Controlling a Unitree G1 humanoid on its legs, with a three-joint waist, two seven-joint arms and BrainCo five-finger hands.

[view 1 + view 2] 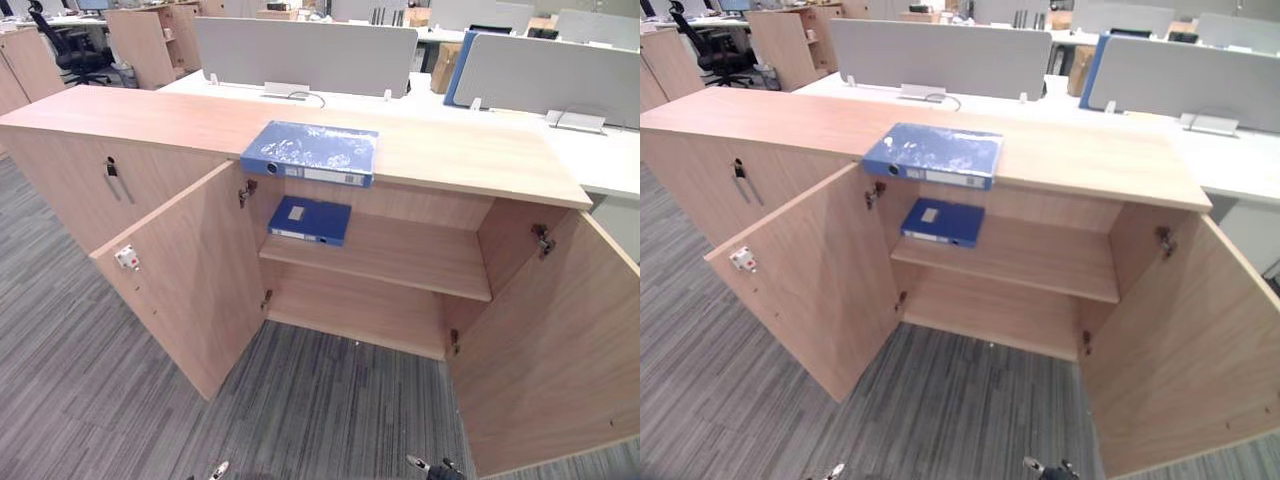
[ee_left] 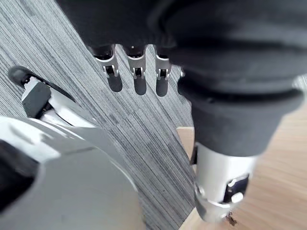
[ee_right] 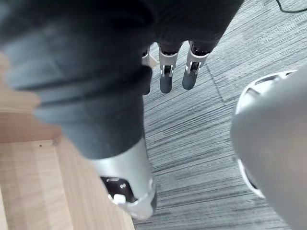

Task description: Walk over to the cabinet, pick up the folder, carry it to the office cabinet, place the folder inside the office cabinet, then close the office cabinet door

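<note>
"Fingers (image 2: 136,81) on the left hand (image 2: 160,79) are hanging straight and slightly apart above the carpet (image 1: 330,400), pinching nothing. The right hand (image 3: 165,79) is hanging the same way, empty too."

"So where is the folder (image 1: 310,150) lying?"

"Flat on top of the cabinet (image 1: 150,120), with its spine jutting a little over the front edge, just above the open compartment. Neither hand is touching it. A second blue folder (image 1: 310,220) is resting on the shelf (image 1: 400,255) inside."

"Which step is that?"

"I'm reading it as the walk-up ending and the pickup coming. The next move is asking for a hand to rise to the top and curl round that overhanging edge, thumb on the cover. Both doors are standing wide, so the way to the shelf is looking open."

"Anything hard to see?"

"The left door (image 1: 190,270) is covering part of the lower compartment, and the right door (image 1: 560,340) is running off the frame."
</note>
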